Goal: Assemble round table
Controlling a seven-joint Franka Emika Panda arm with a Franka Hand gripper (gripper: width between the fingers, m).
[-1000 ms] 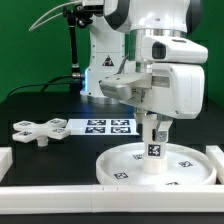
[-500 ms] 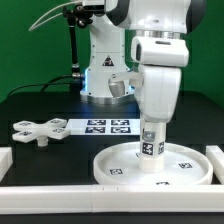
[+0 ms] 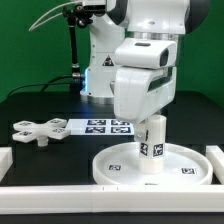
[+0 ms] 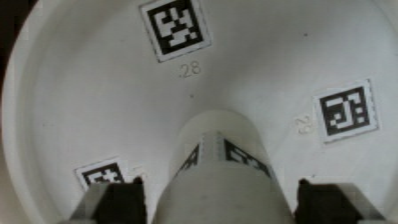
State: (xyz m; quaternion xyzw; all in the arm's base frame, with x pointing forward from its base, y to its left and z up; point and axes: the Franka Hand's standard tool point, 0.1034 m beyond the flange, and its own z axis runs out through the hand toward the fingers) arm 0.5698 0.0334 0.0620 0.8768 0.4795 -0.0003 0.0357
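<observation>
**Post in my jaws, upright on the disc**

My gripper [image 4: 217, 206] is clamped on the top of the post [image 3: 152, 148]. In the wrist view my fingers [image 4: 118, 203] sit on both sides of it with no clear gap. The frame edge cuts off their bases, but their tips are in view. In the exterior view my own hand housing hides most of the fingers.

The post stands upright near the middle of the disc [image 3: 118, 172]. I can't tell whether its foot is seated in anything, because the post's own body covers the base in the wrist view.

Three tags show on the disc floor in the wrist view, and the one nearest my finger is partly cut off.

The cross piece [image 3: 34, 131] stands on its short stem on the black table [image 3: 40, 105] at the exterior view's left. It is just beside the marker board [image 3: 100, 126] and well apart from the disc.

The front rail [image 3: 90, 196] is cropped by the frame's left and right edges.
</observation>
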